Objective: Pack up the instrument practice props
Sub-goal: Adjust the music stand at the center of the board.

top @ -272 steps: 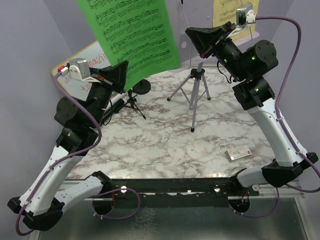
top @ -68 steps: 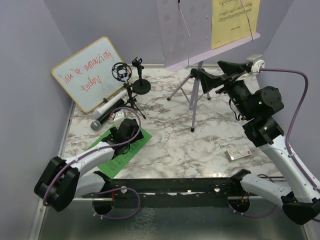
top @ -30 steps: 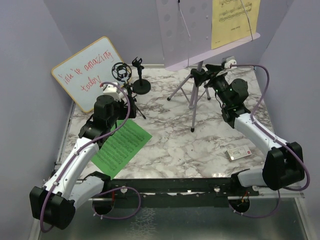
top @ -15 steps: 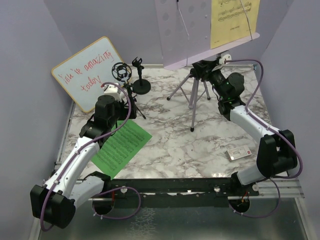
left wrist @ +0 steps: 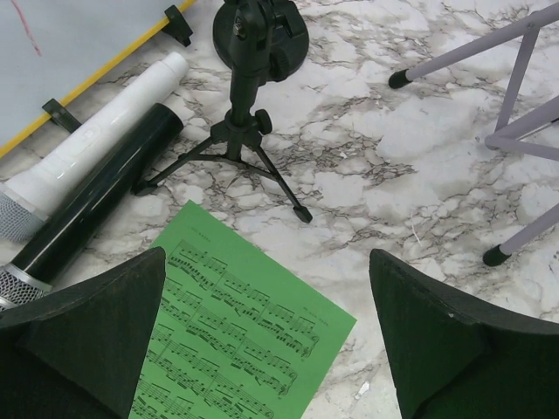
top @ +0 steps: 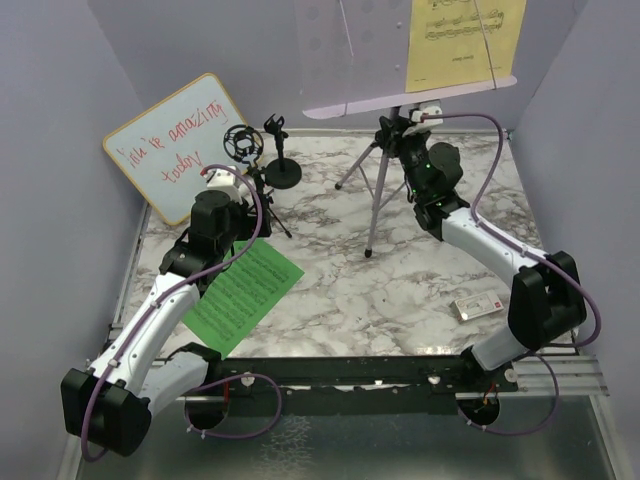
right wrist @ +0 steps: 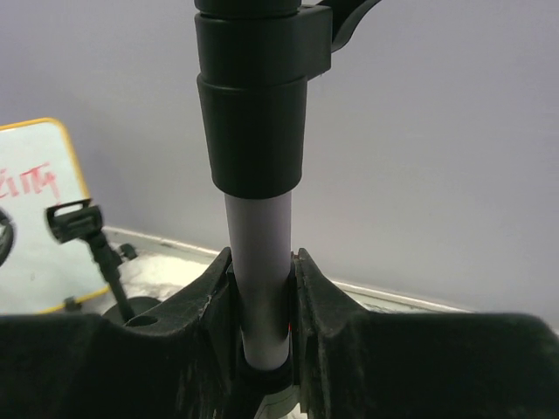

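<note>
The lilac perforated music rack (top: 345, 50) stands on its tripod at the back, with the yellow music sheet (top: 462, 40) on it. My right gripper (top: 393, 130) is shut on the rack's grey pole (right wrist: 258, 253), just under a black collar (right wrist: 253, 105). The green music sheet (left wrist: 227, 340) lies flat on the marble below my open left gripper (left wrist: 266, 262), which holds nothing. Beyond it stand the black mic tripod (left wrist: 240, 140) and the round-base mic holder (left wrist: 284, 48). A white-bodied microphone (left wrist: 96, 144) and a black-bodied one (left wrist: 92, 205) lie side by side at the left.
A yellow-framed whiteboard (top: 170, 140) with red writing leans against the back left wall. A small flat white device (top: 478, 305) lies at the front right. The rack's lilac legs (left wrist: 515, 131) spread over the marble near the back. Purple walls close in three sides.
My right gripper has closed on the rack's pole, and the whole rack with the yellow sheet has shifted left. The left arm has moved down and its gripper has opened.
</note>
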### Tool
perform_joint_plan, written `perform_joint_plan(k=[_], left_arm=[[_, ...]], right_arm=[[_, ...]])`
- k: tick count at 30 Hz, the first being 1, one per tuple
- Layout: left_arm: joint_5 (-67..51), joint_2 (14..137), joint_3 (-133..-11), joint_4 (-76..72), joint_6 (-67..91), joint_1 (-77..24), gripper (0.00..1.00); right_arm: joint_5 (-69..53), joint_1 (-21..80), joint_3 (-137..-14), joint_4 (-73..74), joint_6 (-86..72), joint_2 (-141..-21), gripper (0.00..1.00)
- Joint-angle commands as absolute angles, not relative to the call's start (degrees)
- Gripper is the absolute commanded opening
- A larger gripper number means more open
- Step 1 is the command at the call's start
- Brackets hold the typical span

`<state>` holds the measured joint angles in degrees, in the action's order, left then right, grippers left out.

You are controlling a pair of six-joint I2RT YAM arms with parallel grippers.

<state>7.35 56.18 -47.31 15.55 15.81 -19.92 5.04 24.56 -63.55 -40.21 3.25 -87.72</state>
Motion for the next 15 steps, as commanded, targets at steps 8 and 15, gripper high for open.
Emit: perform_joint_plan(k=[8,15], left_arm=[[10.52,55.09,-46.52,15.82,16.17,-19.78,0.99],[10.80,54.54,-46.43,15.82,16.35,-19.78,0.99]], right_arm=[[36.39,32.61,-76.24,-47.54,11.25,-94.40,0.01],[50.99,37.18,-82.23,-52.46,16.52,-99.46,0.01]])
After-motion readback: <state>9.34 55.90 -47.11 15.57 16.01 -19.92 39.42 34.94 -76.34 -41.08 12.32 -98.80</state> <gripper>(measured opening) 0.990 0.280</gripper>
